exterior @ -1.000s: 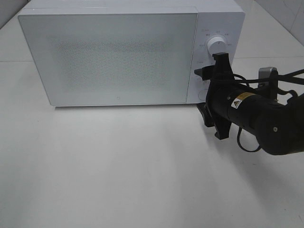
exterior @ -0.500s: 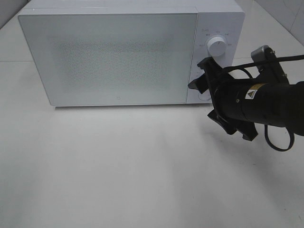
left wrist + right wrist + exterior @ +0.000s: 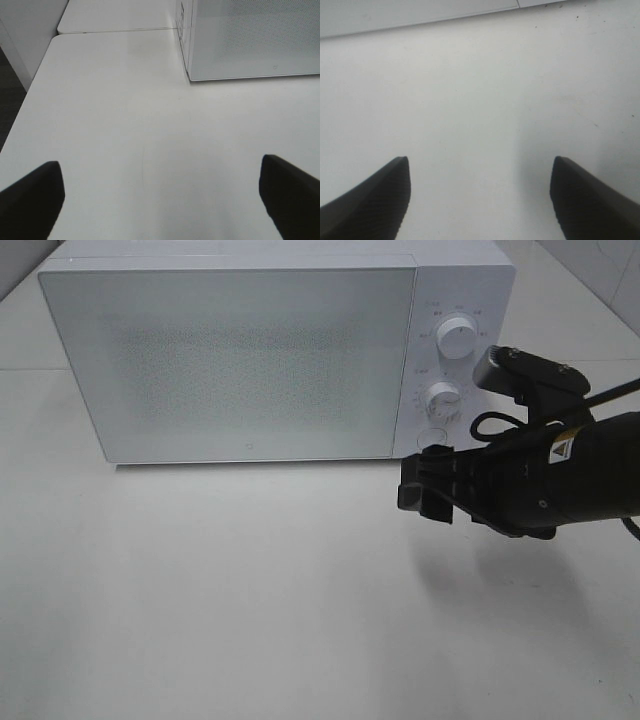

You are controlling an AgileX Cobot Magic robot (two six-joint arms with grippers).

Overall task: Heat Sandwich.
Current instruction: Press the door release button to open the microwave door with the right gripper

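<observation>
The sandwich is out of view in every frame. The white microwave (image 3: 250, 360) stands at the back of the table with its door shut. Its two round knobs (image 3: 457, 337) sit on the right panel. My right gripper (image 3: 420, 490) hangs low over the table just in front of the microwave's lower right corner, pointing left. In the right wrist view the right gripper (image 3: 480, 200) is open and empty over bare table. My left gripper (image 3: 160, 195) is open and empty, well to the left of the microwave (image 3: 250, 40); it does not show in the exterior view.
The white table (image 3: 250, 590) stretches in front of the microwave. In the left wrist view its left edge (image 3: 30, 90) drops off to a dark floor. A cable (image 3: 490, 423) loops off the right arm near the microwave's panel.
My right arm has drawn back from the microwave's control panel, turned, and dropped lower and leftward; the lower knob, hidden before, now shows.
</observation>
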